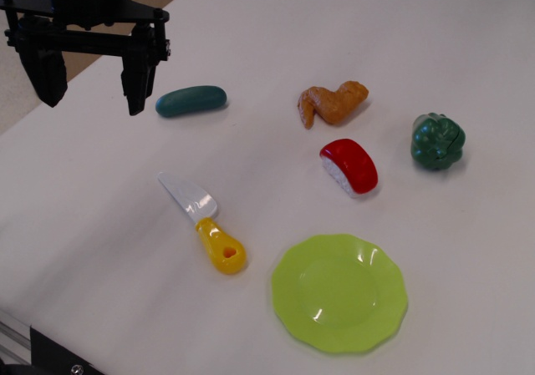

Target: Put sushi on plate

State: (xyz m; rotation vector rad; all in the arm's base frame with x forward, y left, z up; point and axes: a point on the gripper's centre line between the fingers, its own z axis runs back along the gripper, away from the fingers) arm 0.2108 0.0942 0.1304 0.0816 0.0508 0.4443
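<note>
A plain white counter [100,250] fills the view, with tan floor beyond its far left corner. The black tool [94,78] hangs there, fingers spread wide, empty. The sushi [350,166] lies mid-counter, near the green plate [339,293] by the near edge.

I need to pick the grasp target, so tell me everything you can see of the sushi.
The sushi is a glossy plastic-looking toy nigiri: a rounded red top on a white ribbed base. It lies tilted on its side on the white table, untouched, between the chicken wing and the green plate, clear of both.
</note>
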